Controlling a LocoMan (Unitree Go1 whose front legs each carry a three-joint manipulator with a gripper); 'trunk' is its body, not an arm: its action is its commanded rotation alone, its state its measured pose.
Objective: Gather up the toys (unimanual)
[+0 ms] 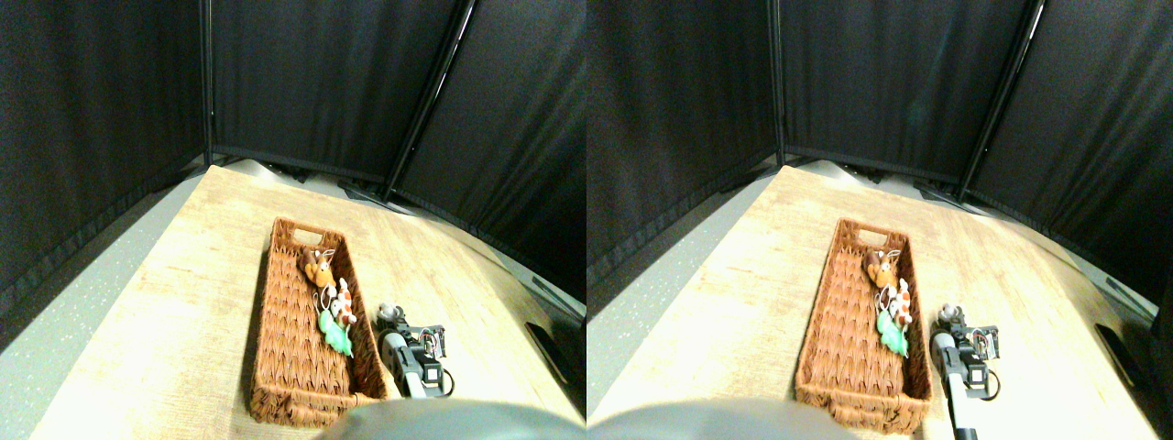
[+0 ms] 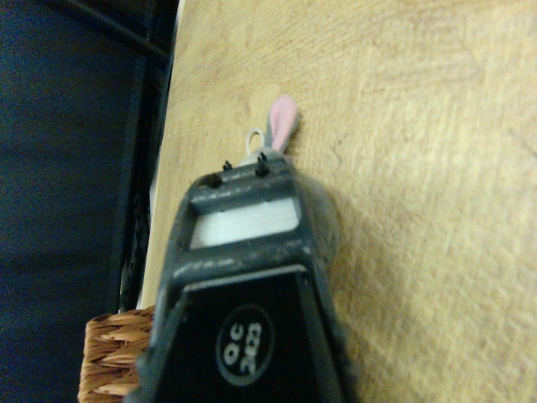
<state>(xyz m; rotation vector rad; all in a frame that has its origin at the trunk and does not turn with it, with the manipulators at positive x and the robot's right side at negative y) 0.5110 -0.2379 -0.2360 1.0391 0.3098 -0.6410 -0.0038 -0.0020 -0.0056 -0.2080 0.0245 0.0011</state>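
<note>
On the pale wood-grain tabletop [image 1: 183, 302], left of centre, lies the long brown wicker basket [image 1: 298, 339], running from near to far with a handle slot cut in its far end wall. Its left side and near end hold nothing but bare weave. Three small plush toys lie in a row along its right wall: farthest, the brown plush animal [image 1: 318, 271]; next, the orange-and-white plush figure [image 1: 344, 305] leaning against the wall; nearest, the green plush figure [image 1: 335, 335], with thin pale string loops between them. All three touch or almost touch one another.

Just right of the basket's right wall, on the bare table, sits the small grey plush toy with a pink ear [image 1: 389, 313]. It is outside the basket, with the wicker wall standing between it and the other toys. The dark right gripper [image 1: 396, 332] lies directly at this toy, coming in from the near right. In the wrist view the jaw frame covers most of the grey toy [image 2: 323, 222], leaving only its pink ear, a pale string loop and part of its grey body in sight; a corner of the basket [image 2: 109, 353] shows beside the jaw. Whether the jaws are parted or clamped on the toy I cannot tell.

Far behind, black curtain panels [image 1: 321, 82] wall in the table, and a dark flat object [image 1: 550, 353] lies near the right edge.
</note>
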